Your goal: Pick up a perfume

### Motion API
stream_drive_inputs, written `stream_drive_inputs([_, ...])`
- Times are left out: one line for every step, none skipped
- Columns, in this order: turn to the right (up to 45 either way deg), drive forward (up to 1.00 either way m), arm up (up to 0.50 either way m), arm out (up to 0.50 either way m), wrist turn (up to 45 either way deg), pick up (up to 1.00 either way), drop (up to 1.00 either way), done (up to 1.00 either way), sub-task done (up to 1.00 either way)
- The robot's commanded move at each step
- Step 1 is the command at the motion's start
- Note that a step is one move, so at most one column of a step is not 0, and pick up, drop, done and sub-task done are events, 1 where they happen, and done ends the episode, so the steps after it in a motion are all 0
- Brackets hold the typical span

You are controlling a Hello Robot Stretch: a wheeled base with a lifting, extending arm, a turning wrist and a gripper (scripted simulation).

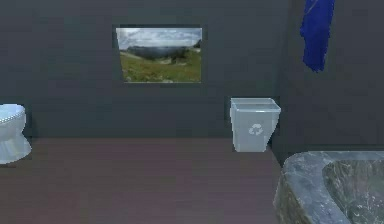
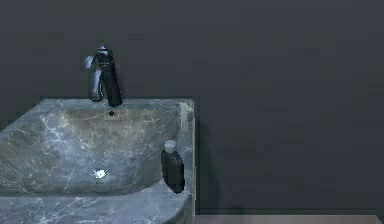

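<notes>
Perfume (image 2: 172,168) is what I take the 1 small dark bottle with a paler cap to be. It stands upright on the rim of the sink (image 2: 60,150), at the arm side view's right of the bowl and near the sink's front corner. I judge it to be glass or hard plastic: stiff, light, probably smooth and slippery, and likely to break if it drops off the rim to the floor. It is taller than it is wide, so a sideways nudge could topple it. The best hold, I think, is across the middle of the body, below the cap, with my 2 fingers on opposite sides, followed by a straight lift. I cannot tell the state of my end effector.

The sink is grey marbled stone, with a drain (image 2: 99,173) low in the bowl and a dark faucet (image 2: 103,78) at the back edge, well apart from the bottle. A dark wall stands behind. The forward view has a white bin (image 1: 254,124) against the wall, a landscape picture (image 1: 158,53) above, a toilet (image 1: 12,130) at its left and a blue towel (image 1: 317,32) hanging at upper right.
</notes>
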Motion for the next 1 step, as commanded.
stream_drive_inputs([0.0, 0.0, 0.38, 0.0, 0.0, 0.0, 0.0, 0.0, 0.0])
